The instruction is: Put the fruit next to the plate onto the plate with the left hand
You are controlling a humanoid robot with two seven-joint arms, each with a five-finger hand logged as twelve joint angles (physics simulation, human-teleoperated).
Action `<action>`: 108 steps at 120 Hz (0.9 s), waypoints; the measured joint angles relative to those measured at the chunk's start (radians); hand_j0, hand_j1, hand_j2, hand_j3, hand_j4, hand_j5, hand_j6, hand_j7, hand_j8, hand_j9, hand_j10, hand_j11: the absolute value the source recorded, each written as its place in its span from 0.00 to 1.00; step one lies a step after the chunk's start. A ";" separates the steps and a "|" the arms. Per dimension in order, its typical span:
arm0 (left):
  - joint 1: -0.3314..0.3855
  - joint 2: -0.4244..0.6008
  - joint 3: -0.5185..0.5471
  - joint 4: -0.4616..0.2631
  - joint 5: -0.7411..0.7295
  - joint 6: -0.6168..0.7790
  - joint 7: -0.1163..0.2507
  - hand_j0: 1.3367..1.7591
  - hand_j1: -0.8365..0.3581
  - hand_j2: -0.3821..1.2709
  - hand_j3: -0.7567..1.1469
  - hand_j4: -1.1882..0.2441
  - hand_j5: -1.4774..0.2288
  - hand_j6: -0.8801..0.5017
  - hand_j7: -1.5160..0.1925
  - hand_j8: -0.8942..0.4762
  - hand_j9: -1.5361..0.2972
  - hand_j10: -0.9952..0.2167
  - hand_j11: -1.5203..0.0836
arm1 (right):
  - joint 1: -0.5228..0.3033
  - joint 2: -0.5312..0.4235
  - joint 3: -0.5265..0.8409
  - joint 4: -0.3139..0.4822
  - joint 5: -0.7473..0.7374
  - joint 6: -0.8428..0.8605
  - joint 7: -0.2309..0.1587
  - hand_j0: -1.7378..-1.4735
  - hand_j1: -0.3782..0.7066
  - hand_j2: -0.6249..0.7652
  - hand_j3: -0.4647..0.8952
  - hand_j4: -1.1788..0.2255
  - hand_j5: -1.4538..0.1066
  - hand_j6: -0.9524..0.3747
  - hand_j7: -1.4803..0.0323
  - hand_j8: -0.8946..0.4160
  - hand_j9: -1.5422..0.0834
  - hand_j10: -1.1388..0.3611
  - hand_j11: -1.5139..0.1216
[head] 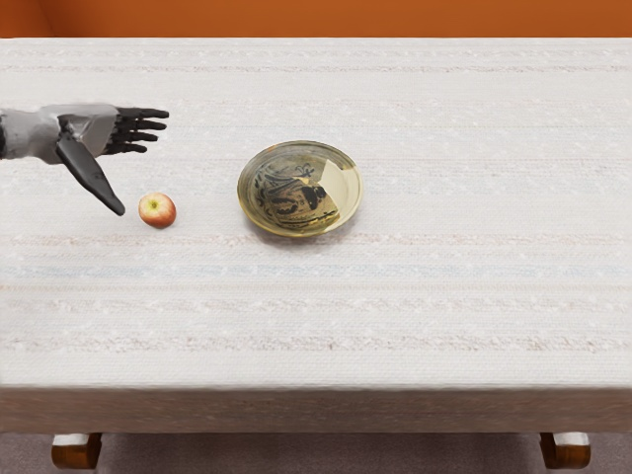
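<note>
- The fingers (148, 114) of the left hand (99, 133) are dark, spread apart and stretched out toward the right, holding nothing.
- The thumb (91, 173) reaches down and to the right, away from the other fingers; its tip ends just beside the apple (157, 209), on the apple's left. It does not touch the fruit.
- The hand sits above and to the left of the apple, and its grey forearm (30, 133) comes in from the left edge of the view.
- The apple is small, red with a yellow patch, and it rests on the bench (395, 316), not on the plate.
- The plate (351, 183) lies to the right of the apple, near it but apart, with bare bench between them. It is round and yellowish with a dark pattern inside, and nothing lies on it.
- The bench has a pale, cloth-like top with faint stripes running across.
- Two wooden legs (76, 449) show under its front edge, one at each end.
- An orange wall (316, 18) runs behind the far edge.
</note>
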 joint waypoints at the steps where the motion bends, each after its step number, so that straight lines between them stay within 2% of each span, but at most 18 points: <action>1: 0.000 0.000 0.000 -0.001 0.000 0.000 0.000 0.76 0.99 0.23 0.40 0.83 0.87 0.63 0.89 0.65 0.84 0.82 0.95 | 0.000 0.000 0.000 0.000 0.000 0.000 0.000 0.30 0.04 0.45 0.34 0.83 0.92 0.71 0.97 0.67 0.94 0.75 0.92; 18: -0.001 -0.005 0.003 -0.013 0.004 0.000 0.001 0.76 0.99 0.23 0.40 0.83 0.87 0.63 0.89 0.65 0.84 0.82 0.95 | 0.000 0.000 0.001 0.000 0.000 0.000 0.000 0.30 0.04 0.45 0.34 0.83 0.92 0.71 0.97 0.67 0.94 0.75 0.92; 22: -0.015 -0.017 0.002 -0.014 0.005 0.000 0.017 0.76 0.99 0.23 0.40 0.83 0.87 0.63 0.89 0.65 0.84 0.82 0.95 | 0.000 0.000 0.001 0.000 0.000 0.000 0.000 0.30 0.04 0.45 0.34 0.83 0.92 0.71 0.97 0.67 0.94 0.75 0.92; 26: -0.032 -0.073 0.000 -0.015 0.007 0.000 0.082 0.76 0.99 0.23 0.40 0.83 0.87 0.64 0.89 0.65 0.84 0.82 0.95 | 0.001 0.000 0.001 0.001 0.000 0.000 0.000 0.30 0.04 0.45 0.34 0.83 0.92 0.71 0.97 0.67 0.94 0.75 0.92; 35: -0.096 -0.139 -0.005 -0.015 0.010 0.000 0.313 0.76 0.99 0.23 0.40 0.83 0.87 0.63 0.89 0.65 0.84 0.82 0.95 | 0.001 0.000 0.001 0.001 0.000 0.000 0.000 0.30 0.04 0.45 0.34 0.83 0.92 0.71 0.97 0.67 0.94 0.75 0.92; 39: -0.137 -0.144 -0.006 -0.015 0.015 0.000 0.391 0.76 0.99 0.23 0.40 0.83 0.87 0.63 0.89 0.65 0.84 0.82 0.95 | 0.001 0.000 0.001 0.001 0.000 0.000 0.000 0.30 0.04 0.45 0.34 0.83 0.92 0.71 0.97 0.67 0.94 0.75 0.92; 45: -0.161 -0.153 -0.004 -0.015 0.058 0.000 0.470 0.76 0.99 0.23 0.40 0.83 0.87 0.64 0.89 0.65 0.84 0.82 0.95 | 0.001 0.000 0.001 0.001 0.000 0.000 0.000 0.30 0.04 0.45 0.34 0.83 0.92 0.71 0.97 0.67 0.94 0.75 0.92; 53: -0.163 -0.254 -0.003 -0.016 0.129 0.000 0.531 0.76 0.99 0.23 0.40 0.83 0.87 0.63 0.89 0.65 0.84 0.82 0.95 | 0.002 0.000 0.001 0.001 0.000 0.000 0.000 0.30 0.04 0.45 0.34 0.83 0.92 0.71 0.97 0.67 0.94 0.75 0.92; 61: -0.184 -0.301 -0.002 -0.016 0.214 0.000 0.563 0.76 0.99 0.23 0.40 0.83 0.87 0.63 0.89 0.65 0.84 0.82 0.95 | 0.003 0.000 0.001 0.001 0.000 0.000 0.000 0.30 0.04 0.45 0.34 0.83 0.92 0.71 0.97 0.67 0.94 0.75 0.92; 72: -0.184 -0.344 0.041 -0.015 0.335 0.000 0.584 0.76 0.99 0.23 0.40 0.83 0.87 0.63 0.89 0.65 0.84 0.82 0.95 | 0.004 0.000 0.001 0.001 0.000 0.000 0.000 0.30 0.04 0.45 0.34 0.83 0.92 0.71 0.97 0.67 0.94 0.75 0.92; 108: -0.188 -0.347 0.100 -0.015 0.426 0.003 0.597 0.76 0.99 0.23 0.40 0.83 0.87 0.63 0.89 0.65 0.84 0.82 0.95 | 0.005 0.000 0.001 0.001 0.000 0.000 0.000 0.30 0.04 0.45 0.34 0.83 0.92 0.71 0.97 0.67 0.94 0.75 0.92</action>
